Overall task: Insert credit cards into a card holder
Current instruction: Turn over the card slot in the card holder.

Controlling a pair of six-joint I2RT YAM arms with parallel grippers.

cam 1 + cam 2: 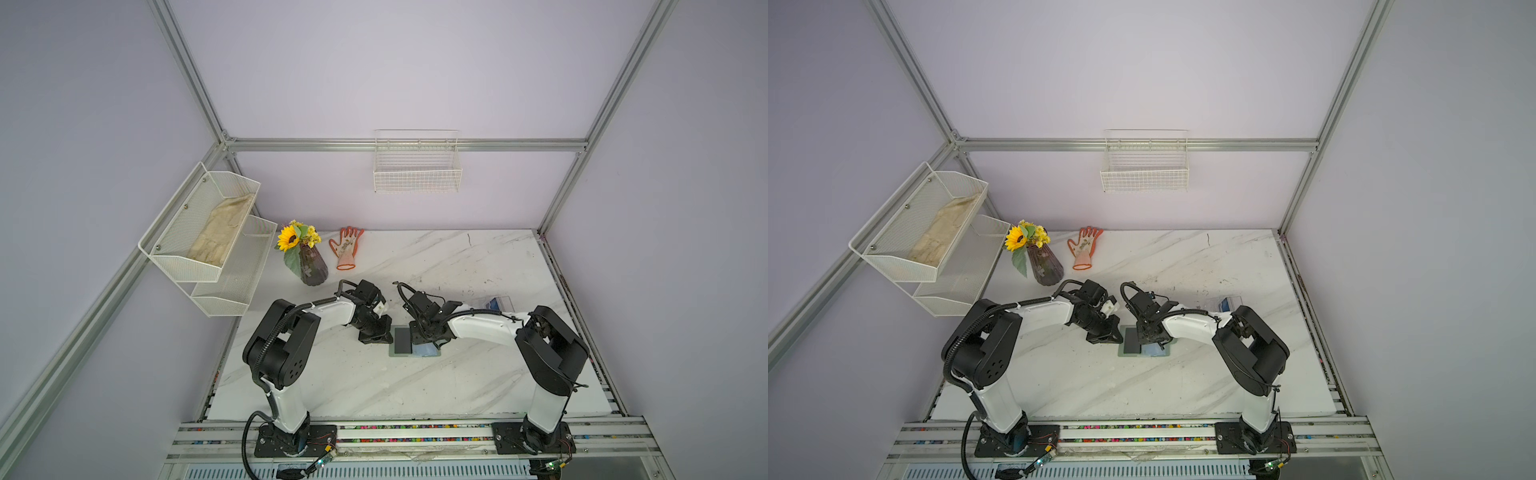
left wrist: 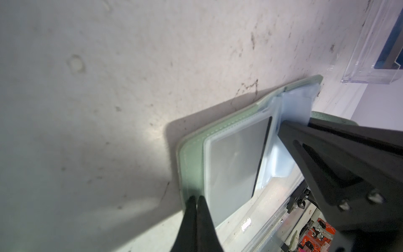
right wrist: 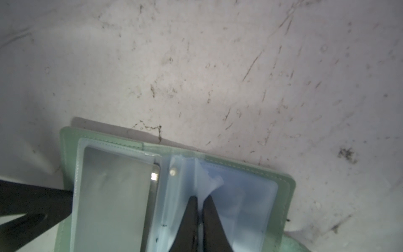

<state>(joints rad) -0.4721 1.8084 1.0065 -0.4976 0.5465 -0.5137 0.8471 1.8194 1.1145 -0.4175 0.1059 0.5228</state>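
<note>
The card holder lay open and flat on the marble table, near the clear box and on that box's side towards the left arm. A dark card sat fully inside the plastic pocket on the half of the holder farther from the box. A blue card stood inside the box itself, apart from the holder.

The left gripper was clenched with nothing between its tips, which were set down on the green cover edge farthest from the box; it looked to be pinning the holder to the table. The right gripper worked over the half nearer the box. Its jaws were drawn almost together, and a fold of clear sleeve rose up between them near the spine, so it appeared to be pinching that leaf.

By my judgement one card was already home, and the step in hand was getting hold of an empty sleeve to expose or open its pocket. The next move called for a gentle lift of the pinched leaf, away from the table and over the spine, while the other arm's weight held the cover down. The film is thin and slippery: too hard a pull could drag the whole holder towards the box or let the leaf slide free
</note>
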